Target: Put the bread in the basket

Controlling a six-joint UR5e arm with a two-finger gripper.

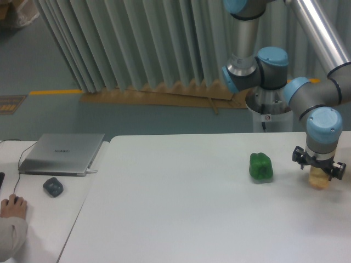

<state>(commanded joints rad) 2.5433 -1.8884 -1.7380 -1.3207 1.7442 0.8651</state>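
Arm enters from the upper right, silver tube sloping down to blue-capped grey joints. Wrist vertical over the table's (181, 219) right side, near the right edge, back from the front edge. Gripper (319, 178) pointed straight down, black body just below the blue wrist cap, short black lugs projecting left and right. Fingers open at the bread (320, 181), whose pale lower end shows below the gripper body. Fingertips themselves too small to resolve. Contact of bread with table surface not resolvable.
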